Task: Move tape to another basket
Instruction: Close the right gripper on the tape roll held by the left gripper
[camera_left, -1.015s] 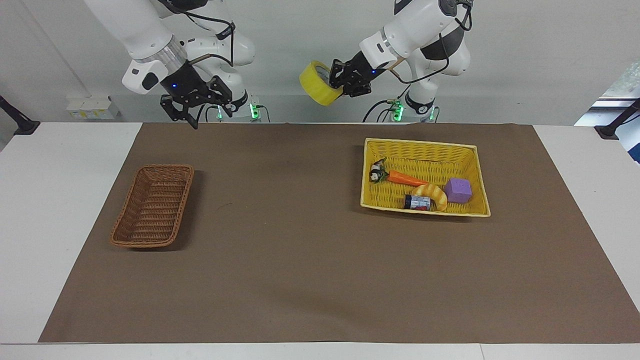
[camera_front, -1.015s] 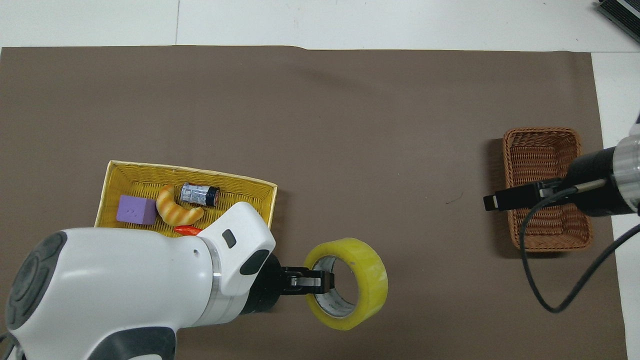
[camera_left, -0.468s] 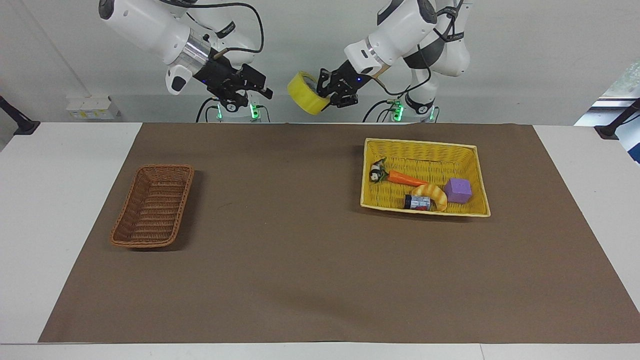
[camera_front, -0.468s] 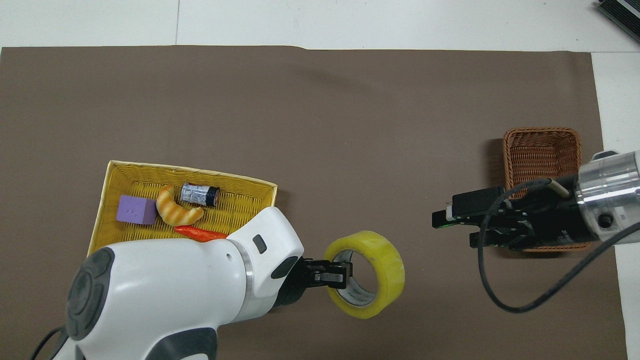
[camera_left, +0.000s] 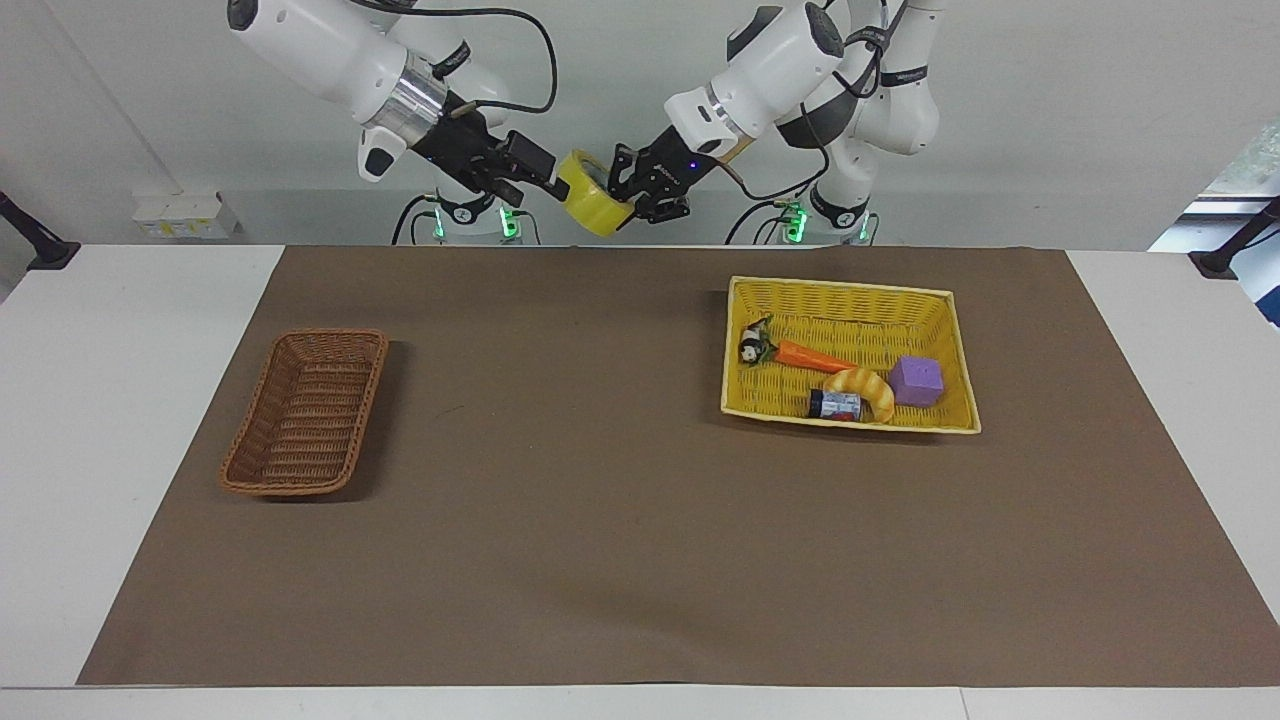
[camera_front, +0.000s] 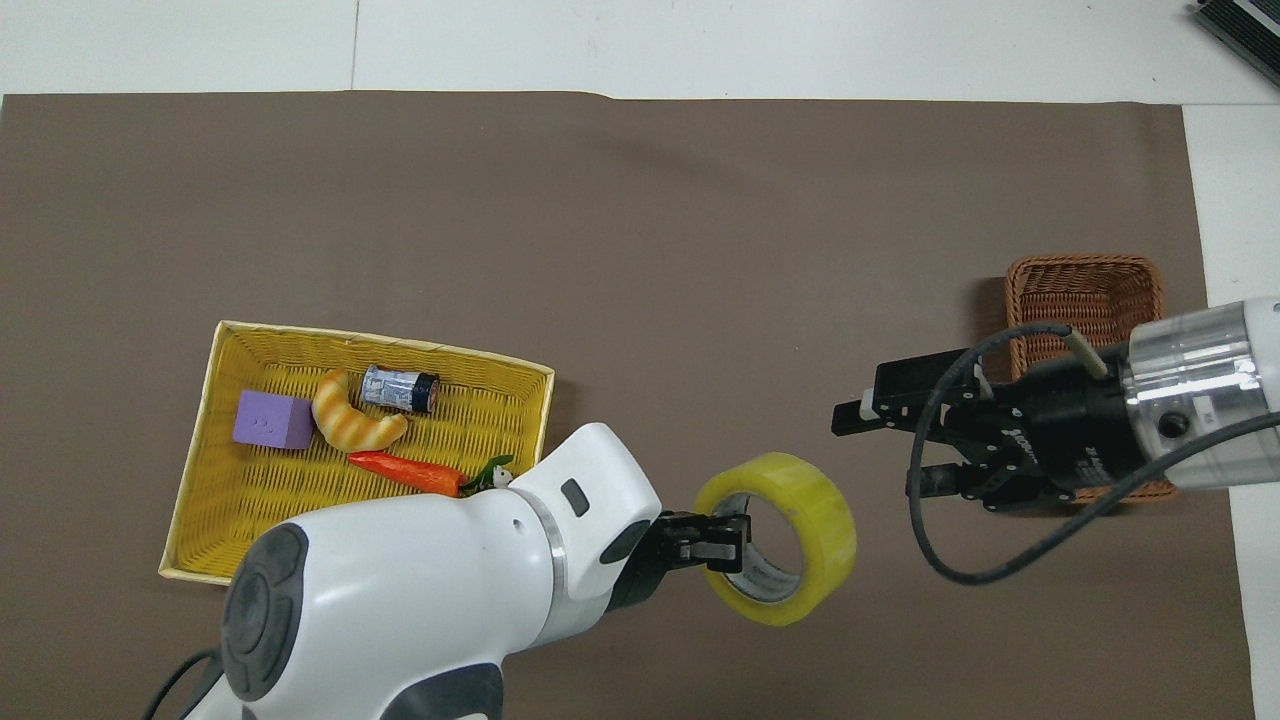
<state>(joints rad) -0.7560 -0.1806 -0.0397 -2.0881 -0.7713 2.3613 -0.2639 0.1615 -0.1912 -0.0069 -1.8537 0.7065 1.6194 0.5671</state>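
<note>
The tape (camera_left: 590, 197), a yellow roll with a pale core, hangs high in the air over the mat's robot-side edge, between the two arms. My left gripper (camera_left: 630, 186) is shut on the roll's wall, with one finger inside the core (camera_front: 725, 535). The tape also shows in the overhead view (camera_front: 800, 520). My right gripper (camera_left: 535, 172) is open and empty, held in the air right beside the tape; the overhead view shows a gap between the right gripper (camera_front: 880, 452) and the roll. The brown wicker basket (camera_left: 305, 415) sits empty at the right arm's end (camera_front: 1085, 285).
The yellow woven basket (camera_left: 850, 292) at the left arm's end holds a purple cube (camera_left: 917, 379), a croissant (camera_left: 865, 385), a small can (camera_left: 835, 404), a carrot (camera_left: 810, 356) and a small toy. A brown mat (camera_left: 600, 500) covers the table.
My left gripper has carried the tape toward the right arm's end. My right gripper has risen from over the brown basket and swung in to meet the tape.
</note>
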